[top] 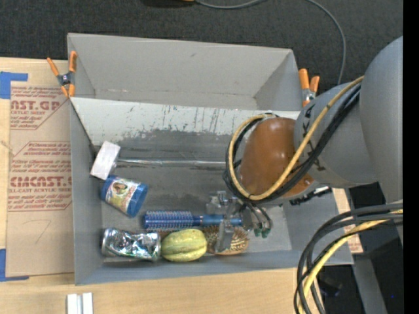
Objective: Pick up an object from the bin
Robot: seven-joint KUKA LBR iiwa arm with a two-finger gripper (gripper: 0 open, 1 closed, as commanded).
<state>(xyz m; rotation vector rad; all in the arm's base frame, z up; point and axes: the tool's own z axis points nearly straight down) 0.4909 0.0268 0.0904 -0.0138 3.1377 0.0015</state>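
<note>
Well left of the jaws: white block (pixel 105 160), blue can (pixel 123 195), crumpled silver packet (pixel 131 244). Nearer, just left: yellow-green gourd-shaped thing (pixel 184 245). Blue brush (pixel 171 220) lies lengthwise, its right end reaching in at the jaws. Jaws are low in the bin (pixel 177 64); spread or pinching, can't tell. Brown object (pixel 236 244) sits right at them on the camera-near side, partly hidden.

In my bin (pixel 177 64), pouch (pixel 131 244) by near wall, gourd (pixel 184 245) just right, hairbrush (pixel 173 219) behind both, can (pixel 123 195) left of hairbrush, box (pixel 105 160) behind can
</note>
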